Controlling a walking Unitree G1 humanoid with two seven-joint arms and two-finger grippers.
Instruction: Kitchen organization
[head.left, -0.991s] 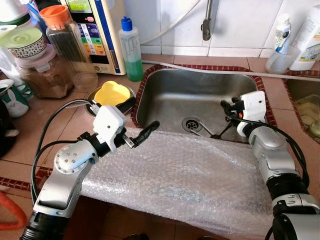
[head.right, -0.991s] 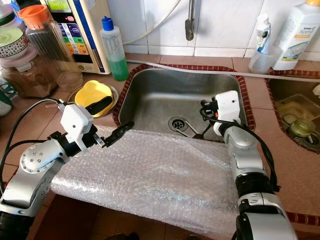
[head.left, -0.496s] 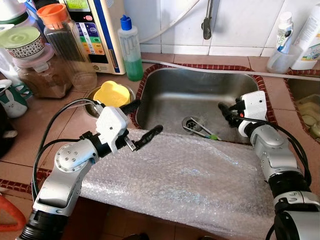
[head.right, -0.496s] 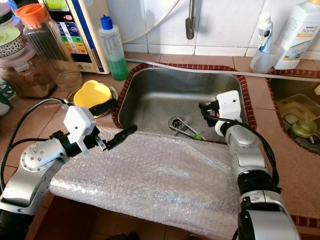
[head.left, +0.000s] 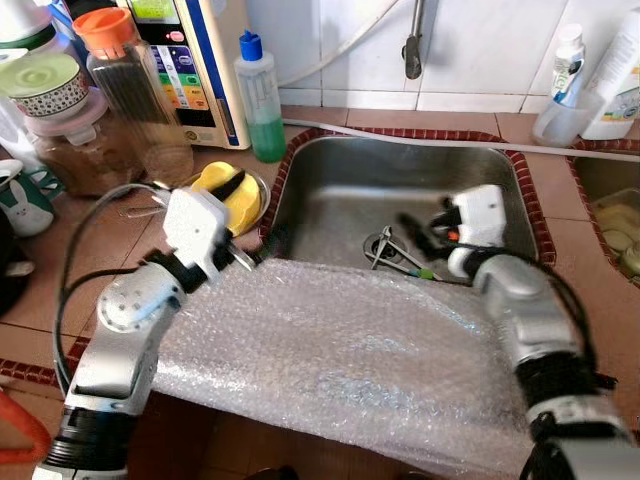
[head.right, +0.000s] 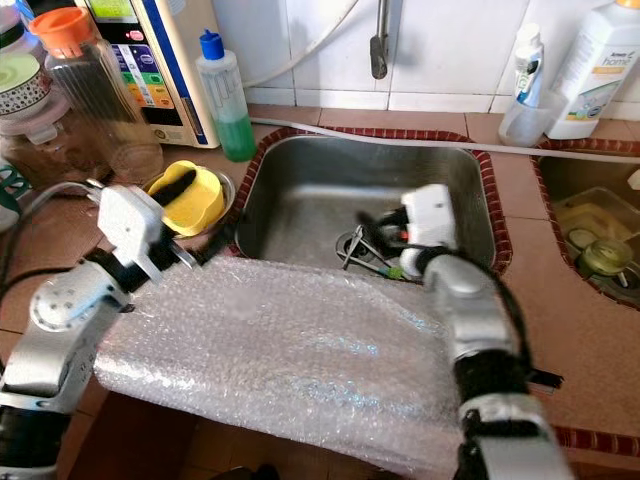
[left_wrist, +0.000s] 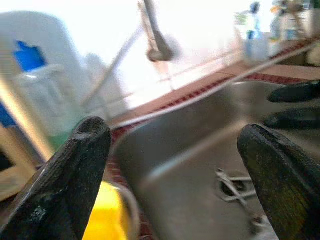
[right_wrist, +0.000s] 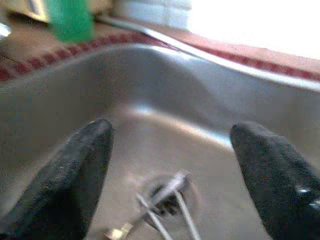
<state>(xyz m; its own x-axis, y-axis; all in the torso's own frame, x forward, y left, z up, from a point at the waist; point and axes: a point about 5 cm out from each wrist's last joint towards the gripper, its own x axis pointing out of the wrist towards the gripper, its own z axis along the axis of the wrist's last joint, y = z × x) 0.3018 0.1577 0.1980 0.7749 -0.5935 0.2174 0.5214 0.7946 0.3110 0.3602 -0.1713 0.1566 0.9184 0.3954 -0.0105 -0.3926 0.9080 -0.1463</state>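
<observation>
A sheet of bubble wrap (head.left: 370, 350) lies over the counter's front edge and the near rim of the steel sink (head.left: 330, 175). In the sink, by the drain, rests a thin wire utensil (head.left: 398, 256) with a green tip. My right gripper (head.left: 418, 226) hovers just above it, open and holding nothing; in the right wrist view the utensil (right_wrist: 165, 200) lies between the spread fingers (right_wrist: 65, 185). My left gripper (head.left: 252, 216) stands open at the sink's left corner, one finger over the yellow piece (head.left: 222, 188) in a small metal bowl.
A green soap bottle (head.left: 260, 100), storage jars (head.left: 130, 90) and a microwave oven (head.left: 190, 60) crowd the back left. The faucet (head.left: 413, 45) hangs over the sink, and a hose runs along its back rim. Bottles (head.left: 560, 85) and a second basin (head.left: 610, 215) are on the right.
The utensil still lies by the drain. My right gripper shifted left over it. My left gripper swung back toward the yellow bowl.
</observation>
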